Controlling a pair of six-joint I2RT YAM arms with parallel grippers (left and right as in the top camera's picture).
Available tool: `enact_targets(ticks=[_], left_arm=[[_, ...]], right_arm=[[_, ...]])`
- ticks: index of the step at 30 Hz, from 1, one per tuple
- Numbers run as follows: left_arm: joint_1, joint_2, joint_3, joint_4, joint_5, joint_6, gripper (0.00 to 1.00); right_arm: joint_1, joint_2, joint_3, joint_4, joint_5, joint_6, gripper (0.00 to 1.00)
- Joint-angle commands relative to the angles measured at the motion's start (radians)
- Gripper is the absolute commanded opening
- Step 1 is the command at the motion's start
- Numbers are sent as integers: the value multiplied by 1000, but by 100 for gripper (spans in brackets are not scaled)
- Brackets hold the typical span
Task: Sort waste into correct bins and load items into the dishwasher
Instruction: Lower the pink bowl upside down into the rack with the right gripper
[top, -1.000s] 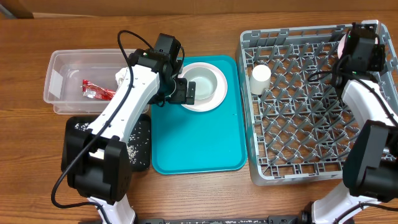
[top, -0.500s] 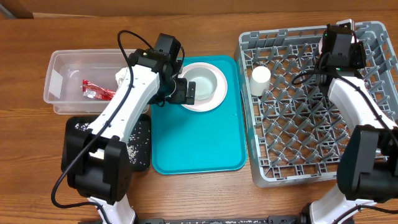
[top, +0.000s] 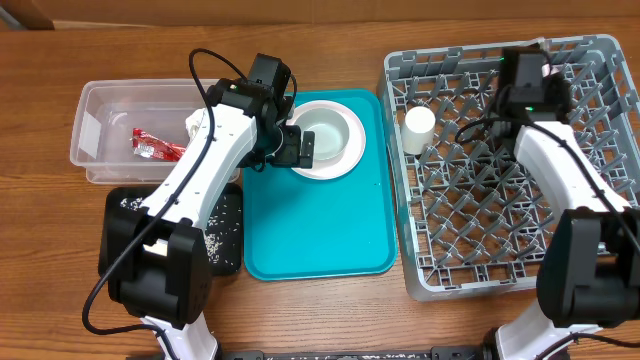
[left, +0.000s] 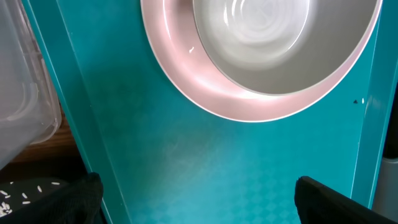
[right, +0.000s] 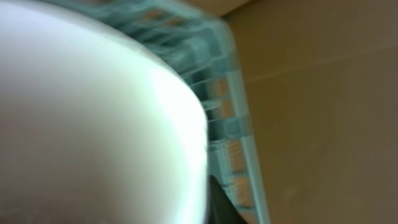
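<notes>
A white bowl (top: 327, 135) sits on a pale plate at the back of the teal tray (top: 320, 235); both also show in the left wrist view (left: 261, 50). My left gripper (top: 297, 148) is open and empty, low over the tray just by the plate's rim, with bare tray between its fingers (left: 199, 193). My right gripper (top: 527, 78) is over the back of the grey dish rack (top: 500, 190). A blurred white dish (right: 93, 124) fills its wrist view, with one dark finger against its edge. A white cup (top: 420, 128) stands in the rack.
A clear bin (top: 110, 125) at the left holds a red wrapper (top: 152, 148). A black bin (top: 228, 235) with white specks lies in front of it. The rack's rim and wooden table show in the right wrist view (right: 242, 124).
My right gripper has moved left along the back of the rack, from its far right corner toward the middle. The left arm and the bowl have not moved.
</notes>
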Motion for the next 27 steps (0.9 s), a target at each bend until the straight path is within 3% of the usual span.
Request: enact_targets(ticks=[1, 7, 9, 11, 18, 27], left_arm=[[-6, -10, 20, 0, -13, 12, 100], [-6, -10, 20, 1, -14, 11, 100], [-6, -10, 20, 0, -13, 11, 100], [-6, -10, 20, 0, -13, 12, 100], [-6, -10, 20, 0, -14, 12, 100], [-8, -10, 20, 0, -14, 11, 100]], right_arm=[[28, 37, -28, -55, -86, -18, 30], [54, 37, -28, -118, -85, -17, 31], [60, 37, -28, -134, -70, -15, 41], [62, 37, -28, -135, -26, -14, 57], [61, 35, -28, -137, 124, -19, 75], [58, -19, -28, -162, 142, -52, 80]])
